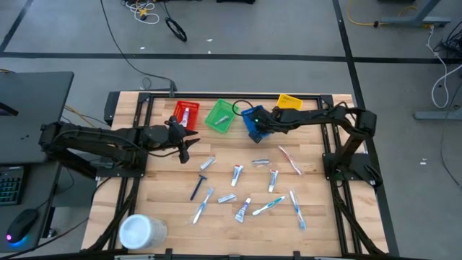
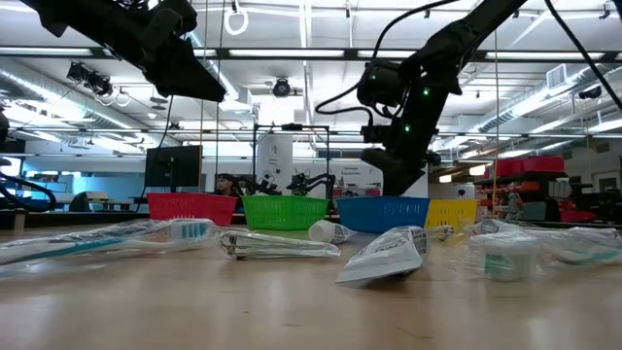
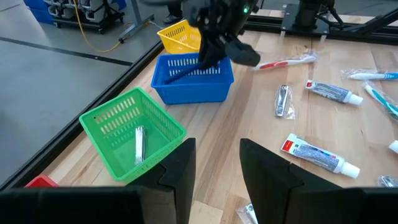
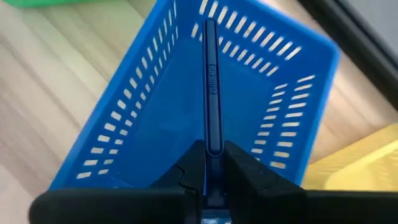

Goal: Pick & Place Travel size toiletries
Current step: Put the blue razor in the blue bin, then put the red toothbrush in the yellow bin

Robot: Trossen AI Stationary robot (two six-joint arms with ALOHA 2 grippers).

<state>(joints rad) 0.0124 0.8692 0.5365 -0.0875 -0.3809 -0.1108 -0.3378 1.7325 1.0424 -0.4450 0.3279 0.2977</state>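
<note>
Nearby, green basket [image 3: 130,134] flanks blue basket [image 3: 193,78].

Grey floor [image 1: 289,29] is spreading around my wooden bench [image 1: 173,217], cables [image 1: 141,9] are trailing across it, and ceiling strip lights [image 2: 544,97] are glowing overhead.

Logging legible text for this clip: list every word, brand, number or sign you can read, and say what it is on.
No text reads clearly in any view.
Slim dark blue handle clamped in the right gripper over the blue slotted plastic basket: raised lettering, too blurred.
White tube with red label on the wooden table: print too small.
Low view background signs: unreadable.
</note>
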